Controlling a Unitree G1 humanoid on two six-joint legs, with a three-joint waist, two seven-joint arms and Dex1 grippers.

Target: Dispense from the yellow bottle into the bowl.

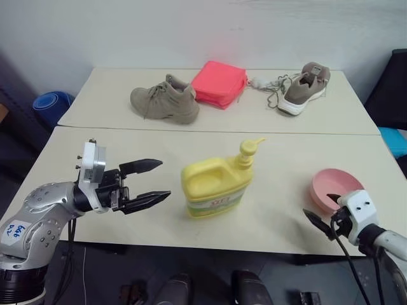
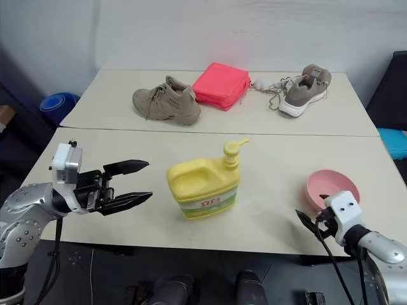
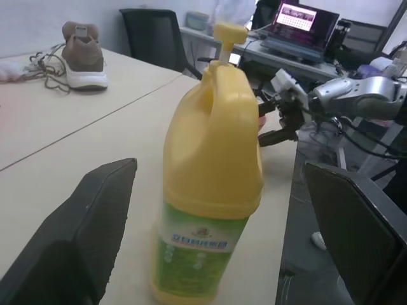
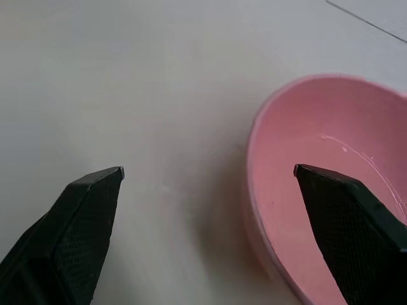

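The yellow bottle (image 1: 216, 184) stands upright near the middle of the front table, its pump nozzle (image 1: 249, 148) on top pointing right. To its left my left gripper (image 1: 163, 180) is level, open and pointing at the bottle a short way off. In the left wrist view the yellow bottle (image 3: 213, 178) rises between my two spread fingers. The pink bowl (image 1: 334, 187) sits at the right near the table's front edge. My right gripper (image 1: 320, 209) is open at the bowl's near rim. In the right wrist view one finger hangs over the bowl (image 4: 331, 159) and the other over bare table.
On the far table lie a tan shoe (image 1: 164, 100), a pink-red folded cloth (image 1: 219, 83) and a second shoe (image 1: 304, 88) with loose laces. A seam (image 1: 222, 131) splits the two tables. A blue object (image 1: 51, 105) sits off the left edge.
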